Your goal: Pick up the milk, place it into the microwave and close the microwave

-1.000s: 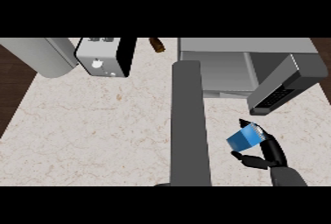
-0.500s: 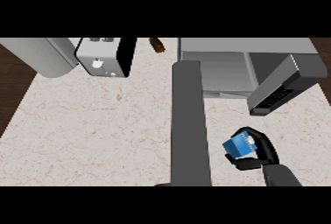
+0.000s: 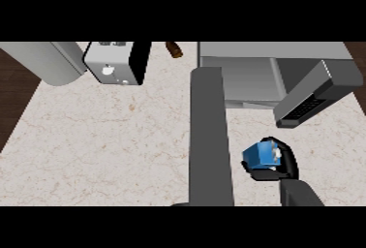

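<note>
Milk (image 3: 259, 155) in right hand (image 3: 280, 167), microwave door (image 3: 314, 97) ajar ahead

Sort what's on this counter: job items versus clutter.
Job:
- milk carton, held in the right hand
- microwave, its door open

Clutter:
- toaster
- grey cylinder, far left
- brown object, far edge

Counter: pale beige stone-look top (image 3: 107, 140), faint brown veining, matt. Upper left: light grey cylinder (image 3: 46, 63), smooth, dull metal look; beside it a silver box toaster (image 3: 114, 63), brushed sheen. Upper right: grey microwave (image 3: 243, 72), flat matt panels, with a darker open door (image 3: 314, 94). Lower right: blue milk carton (image 3: 259, 155), smooth, in the matt black right hand (image 3: 282, 164).
</note>
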{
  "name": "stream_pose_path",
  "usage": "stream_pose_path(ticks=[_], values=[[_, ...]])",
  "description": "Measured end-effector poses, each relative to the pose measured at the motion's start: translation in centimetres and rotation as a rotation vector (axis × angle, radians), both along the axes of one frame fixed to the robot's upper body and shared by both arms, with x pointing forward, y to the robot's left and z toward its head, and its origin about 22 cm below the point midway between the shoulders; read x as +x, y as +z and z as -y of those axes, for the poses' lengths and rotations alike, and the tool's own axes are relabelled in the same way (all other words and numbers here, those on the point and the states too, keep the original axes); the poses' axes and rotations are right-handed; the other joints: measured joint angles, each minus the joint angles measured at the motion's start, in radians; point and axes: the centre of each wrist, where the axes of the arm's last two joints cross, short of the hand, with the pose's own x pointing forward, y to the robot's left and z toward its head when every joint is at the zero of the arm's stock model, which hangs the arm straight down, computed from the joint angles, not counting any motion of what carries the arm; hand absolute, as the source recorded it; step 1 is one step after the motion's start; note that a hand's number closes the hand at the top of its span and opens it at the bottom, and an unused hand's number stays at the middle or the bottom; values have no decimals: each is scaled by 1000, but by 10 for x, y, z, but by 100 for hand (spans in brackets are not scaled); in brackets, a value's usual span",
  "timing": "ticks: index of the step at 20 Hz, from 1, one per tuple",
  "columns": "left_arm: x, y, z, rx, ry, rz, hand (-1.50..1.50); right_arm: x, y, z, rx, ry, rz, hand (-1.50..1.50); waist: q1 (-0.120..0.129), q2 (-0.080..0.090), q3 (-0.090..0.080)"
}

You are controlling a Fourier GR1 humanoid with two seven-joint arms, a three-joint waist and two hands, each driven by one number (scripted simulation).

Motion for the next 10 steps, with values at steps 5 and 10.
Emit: stream_pose_path(ticks=[5, 10], values=[[0, -6, -4, -4, 4, -2, -150, 17, 8, -15, -3, 24, 30, 150, -2, -1, 1], [2, -8, -3, -8, 4, -17, -150, 41, 25, -23, -37, 21, 72, 150, -2, 0, 1]])
